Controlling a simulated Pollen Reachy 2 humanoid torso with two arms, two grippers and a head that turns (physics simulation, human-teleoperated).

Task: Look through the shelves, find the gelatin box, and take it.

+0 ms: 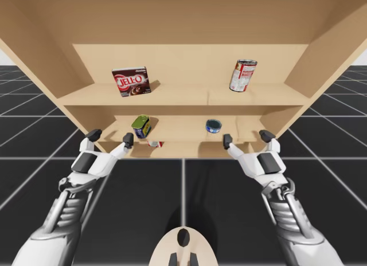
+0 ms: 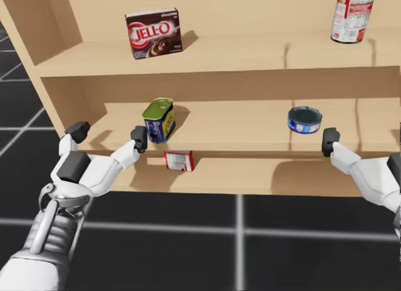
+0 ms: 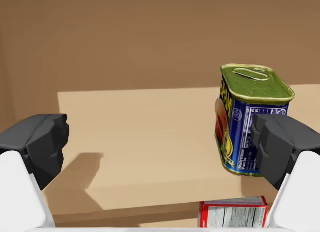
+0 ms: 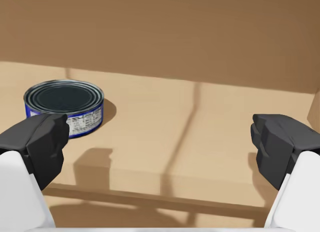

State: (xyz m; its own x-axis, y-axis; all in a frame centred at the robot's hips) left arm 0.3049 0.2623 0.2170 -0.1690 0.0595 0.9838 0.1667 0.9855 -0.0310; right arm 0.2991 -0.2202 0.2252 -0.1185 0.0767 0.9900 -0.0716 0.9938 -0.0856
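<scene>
Head view: brown box [image 2: 153, 32], red-white label

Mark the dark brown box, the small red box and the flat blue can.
dark brown box [image 2: 153, 32], head view, front face centre
small red box [image 2: 178, 160], head view, front face centre
flat blue can [image 4: 64, 104], right wrist view, its top

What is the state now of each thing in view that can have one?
Left gripper: open, empty.
Right gripper: open, empty.
Brown box: standing, top shelf.
Red and white can: upright, top shelf.
Blue tin: upright, middle shelf.
Flat blue can: on its base, middle shelf.
Small red box: lowest shelf, untouched.
</scene>
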